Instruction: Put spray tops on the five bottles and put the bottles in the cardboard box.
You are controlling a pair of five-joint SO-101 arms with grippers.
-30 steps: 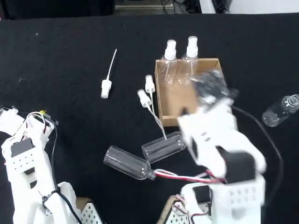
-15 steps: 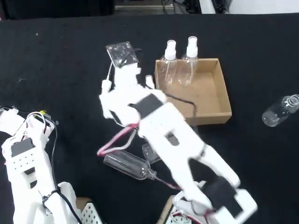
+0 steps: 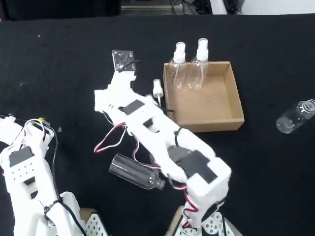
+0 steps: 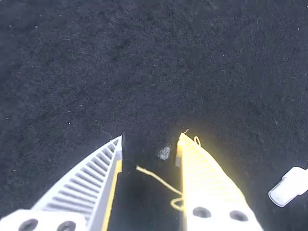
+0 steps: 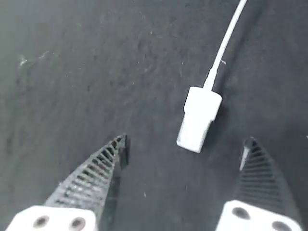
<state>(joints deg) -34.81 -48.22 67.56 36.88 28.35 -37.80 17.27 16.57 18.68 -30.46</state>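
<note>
Swung across from above the cardboard box a second ago, the right arm now hangs over the surface on the box's left side, while the left arm has barely shifted. The right fingers (image 5: 96, 178) are spread wide and grip nothing. A loose spray top (image 5: 198, 118) lies flat on the surface between them, its white head about level with their tips and touching neither, its thin tube running straight away from them. In the high view the right arm (image 3: 147, 123) stretches from its base at the near edge out to that spot.

The left fingers (image 4: 202, 183) are partly open with a modest gap between the tips, and they hold nothing. A stray yellow thread (image 4: 156, 178) crosses the gap, with the black surface (image 4: 144, 57) beyond. The left arm (image 3: 22, 167) sits at the near left corner, well apart from the bottles.

Inside the cardboard box (image 3: 211, 124), a capped bottle (image 3: 176, 73) and a second capped bottle (image 3: 198, 73) stand side by side against the far wall, their white tops above the rim. Another spray top (image 3: 157, 88) lies just beside the box's left wall, close to the right arm. An uncapped bottle (image 3: 135, 172) lies on its side beside the right arm's lower part. A further uncapped bottle (image 3: 295, 115) lies on the surface well to the right of the box.
</note>
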